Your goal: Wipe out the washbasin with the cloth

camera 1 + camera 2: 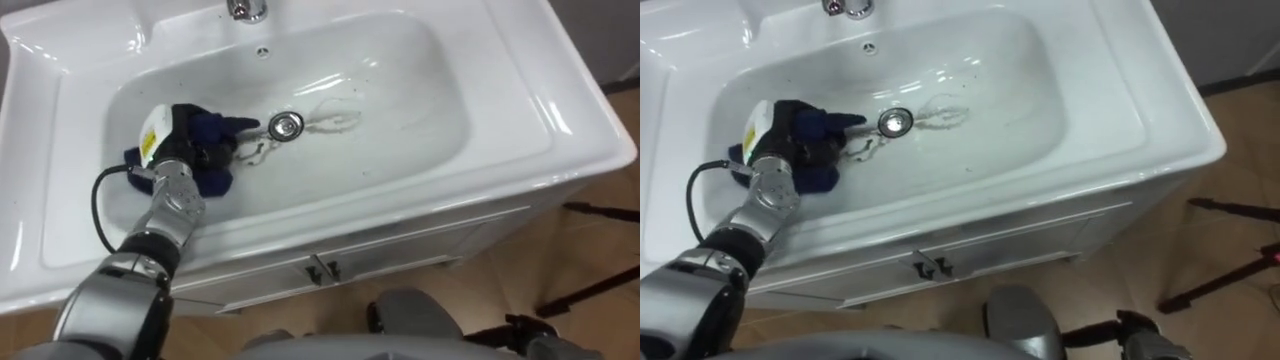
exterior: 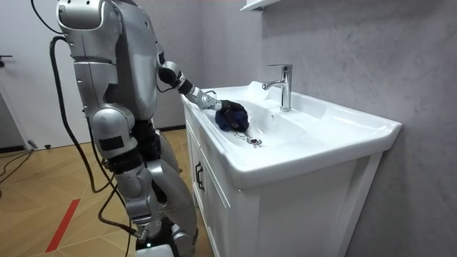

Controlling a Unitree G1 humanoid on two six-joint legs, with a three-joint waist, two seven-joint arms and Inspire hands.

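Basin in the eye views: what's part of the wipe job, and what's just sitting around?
Job: white ceramic basin; dark blue cloth on its floor; left robot hand clutching that cloth.
Just there: chrome faucet; round metal drain; white cabinet doors below.

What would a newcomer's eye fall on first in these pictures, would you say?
First the robot's left hand, down in the white basin on a dark blue cloth, just left of the drain. Next, the thin squiggly streaks on the basin floor right of the drain, below the chrome tap.
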